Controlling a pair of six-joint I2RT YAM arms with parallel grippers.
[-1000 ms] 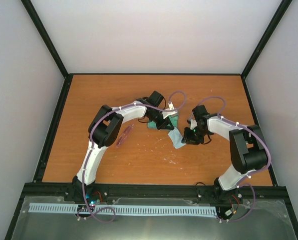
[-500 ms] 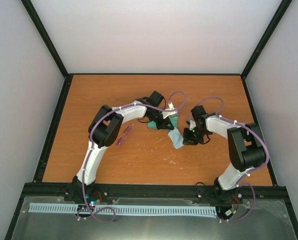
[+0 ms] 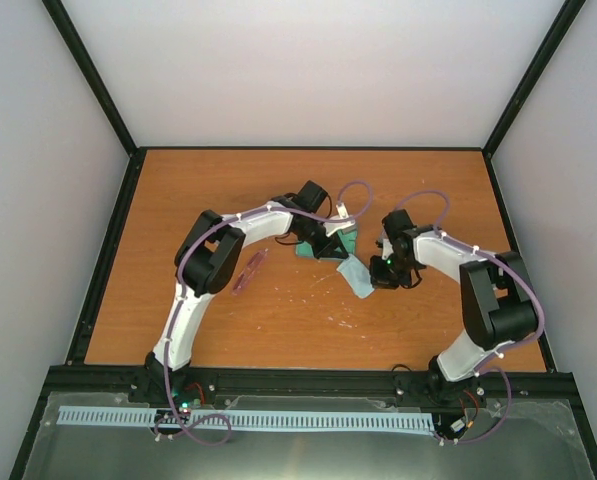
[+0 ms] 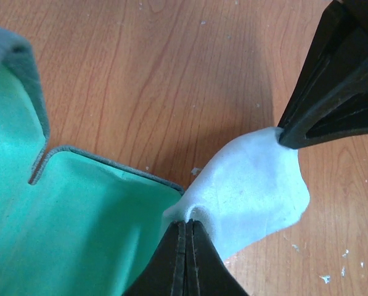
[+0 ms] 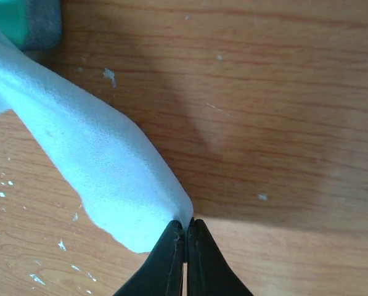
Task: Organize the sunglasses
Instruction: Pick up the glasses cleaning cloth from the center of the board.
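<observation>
**Desk:** Two questions, working left to right. First, where are the sunglasses [image 3: 250, 271]?

**Me:** On my overhead view they lie folded on the table [image 3: 178, 200], just beside the elbow of the left arm [image 3: 210, 262]. They are left of everything else, and neither gripper touches them.

**Desk:** And the left gripper [image 4: 185, 223]?

**Me:** Its fingers are pressed flat together with no gap, pinching one edge of the pale blue cloth [image 4: 251, 191]. The pinch sits right at the rim of the case [image 4: 79, 203], which lies open beside it, green lining up and grey outside.

**Desk:** What is the cloth doing?

**Me:** It spans from that pinch across to the right. From above it runs from the case down toward the other arm. I cannot tell whether its middle touches the wood.

**Desk:** Right side?

**Me:** The right gripper [image 5: 185, 223] is clamped tight on the opposite corner of the cloth, its tips meeting in a thin line. My left wrist camera shows its dark fingertip at the cloth's far corner.
</observation>
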